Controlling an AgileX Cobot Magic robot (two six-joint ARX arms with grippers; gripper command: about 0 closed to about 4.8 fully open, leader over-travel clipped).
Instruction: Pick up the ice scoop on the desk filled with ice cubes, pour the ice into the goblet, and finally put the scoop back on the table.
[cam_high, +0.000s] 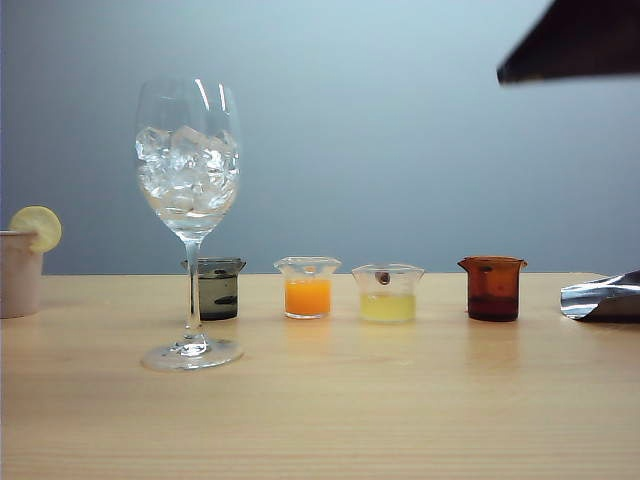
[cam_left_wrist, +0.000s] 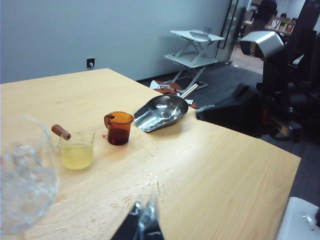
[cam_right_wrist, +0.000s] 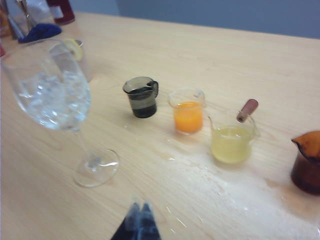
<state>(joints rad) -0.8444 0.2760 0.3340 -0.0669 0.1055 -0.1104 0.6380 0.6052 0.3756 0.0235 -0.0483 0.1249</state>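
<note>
Scoop looks empty and is already lying back on the table near its right edge, mouth pointing toward the brown beaker, handle running out over that same edge. Ice fills the goblet over toward the left side. Right gripper has its tips pinched together on nothing, hovering above the table's right part, well away from the goblet's foot. Left gripper looks closed and empty too. The right arm seems nearer the scoop, but I'd say there's nothing left to grab.
</note>
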